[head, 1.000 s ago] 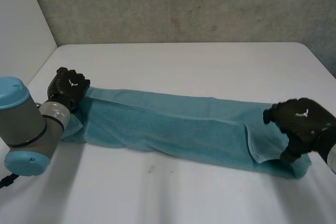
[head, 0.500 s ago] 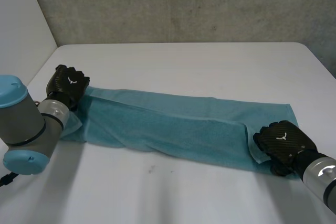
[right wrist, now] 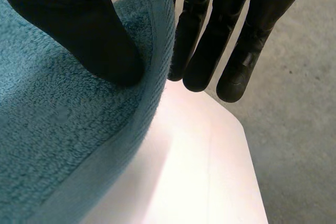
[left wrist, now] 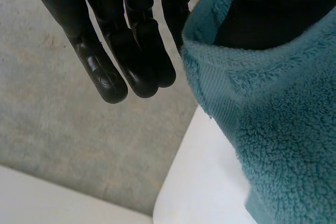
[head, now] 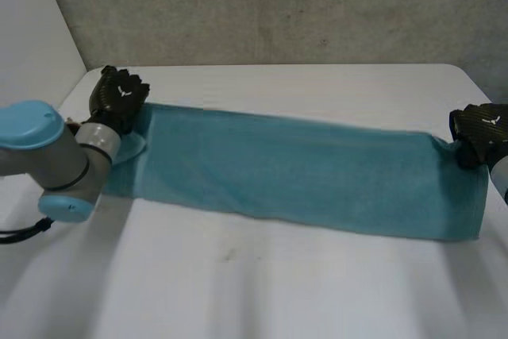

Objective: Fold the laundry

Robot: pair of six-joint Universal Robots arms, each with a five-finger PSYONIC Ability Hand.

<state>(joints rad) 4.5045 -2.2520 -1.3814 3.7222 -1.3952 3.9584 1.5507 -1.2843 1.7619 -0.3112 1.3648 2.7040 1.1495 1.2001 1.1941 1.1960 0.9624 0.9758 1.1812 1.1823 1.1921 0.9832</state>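
Observation:
A teal towel (head: 302, 172) hangs stretched in a long band between my two hands, lifted above the white table (head: 278, 291). My left hand (head: 119, 97) holds its left end; in the left wrist view the thumb pinches the towel's edge (left wrist: 273, 108) against the straight fingers (left wrist: 131, 51). At the far right my right hand (head: 480, 132) grips the other end. In the right wrist view its thumb (right wrist: 79, 30) presses the towel's hem (right wrist: 136, 114) against the fingers (right wrist: 220, 35).
A grey concrete wall (head: 278, 5) runs behind the table. The table's far edge and its right corner (right wrist: 231, 145) lie close to my right hand. A pale wall panel (head: 32, 29) stands at the left.
The right hand dropped onto the towel's right end, closed on it and rose to the right. The left hand moved up and back. The towel went from lying rumpled to stretched flat.

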